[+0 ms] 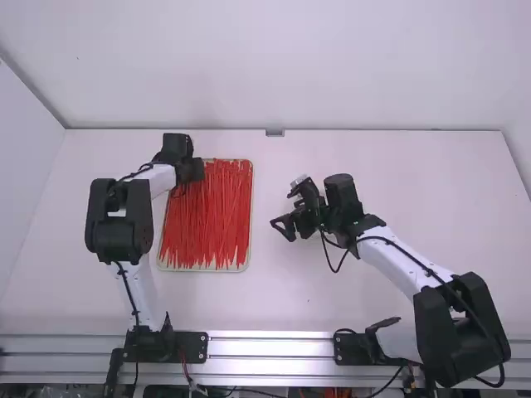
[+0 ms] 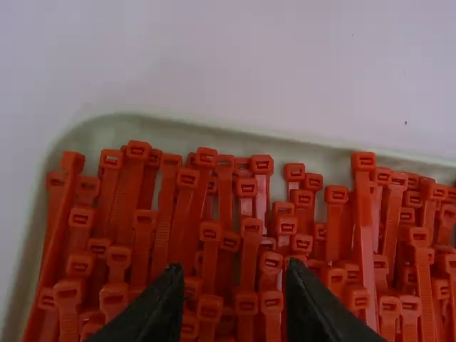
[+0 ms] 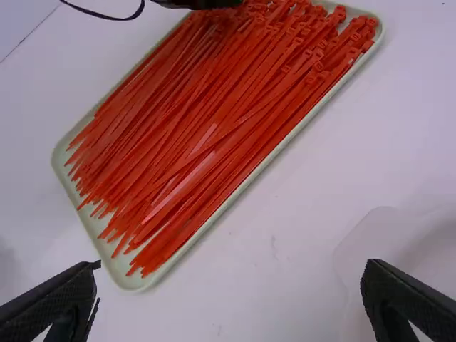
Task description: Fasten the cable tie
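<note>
A pale tray (image 1: 246, 217) left of the table's middle holds a heap of orange-red cable ties (image 1: 207, 215). My left gripper (image 1: 189, 170) stands open over the tray's far left corner, its fingertips (image 2: 171, 281) just above the tie heads (image 2: 249, 214) near the tray's rim (image 2: 107, 128). My right gripper (image 1: 290, 217) is open wide to the right of the tray, above bare table, with nothing between its fingers (image 3: 50, 299). From the right wrist, the ties (image 3: 214, 121) lie lengthwise in the tray (image 3: 135, 279), tails toward the gripper.
White table (image 1: 398, 182) spreads free to the right of the tray and beyond it. White walls close the table at the back and the left side. A black cable (image 1: 332, 257) hangs off the right arm.
</note>
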Action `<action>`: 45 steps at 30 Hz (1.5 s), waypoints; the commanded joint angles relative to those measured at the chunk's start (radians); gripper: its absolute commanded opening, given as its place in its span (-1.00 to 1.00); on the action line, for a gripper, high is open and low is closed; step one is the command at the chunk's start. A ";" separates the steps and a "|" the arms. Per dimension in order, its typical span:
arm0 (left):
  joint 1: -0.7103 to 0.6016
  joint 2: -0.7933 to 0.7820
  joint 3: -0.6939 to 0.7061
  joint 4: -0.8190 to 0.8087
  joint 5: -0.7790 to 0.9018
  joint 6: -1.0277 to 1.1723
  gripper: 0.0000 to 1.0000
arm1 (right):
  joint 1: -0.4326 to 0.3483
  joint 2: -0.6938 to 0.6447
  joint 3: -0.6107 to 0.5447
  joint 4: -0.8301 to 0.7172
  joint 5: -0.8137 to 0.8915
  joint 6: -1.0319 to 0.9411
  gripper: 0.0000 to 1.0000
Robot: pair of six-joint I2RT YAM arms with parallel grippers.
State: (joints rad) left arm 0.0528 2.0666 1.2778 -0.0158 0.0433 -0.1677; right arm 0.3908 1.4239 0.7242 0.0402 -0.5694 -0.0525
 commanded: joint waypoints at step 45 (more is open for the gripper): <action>0.011 0.011 -0.023 -0.002 -0.011 0.038 -0.54 | 0.002 0.008 0.028 -0.001 -0.008 -0.001 0.97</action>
State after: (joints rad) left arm 0.0528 2.0666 1.2629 -0.0135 0.0399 -0.1421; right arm 0.3908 1.4239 0.7242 0.0410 -0.5694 -0.0528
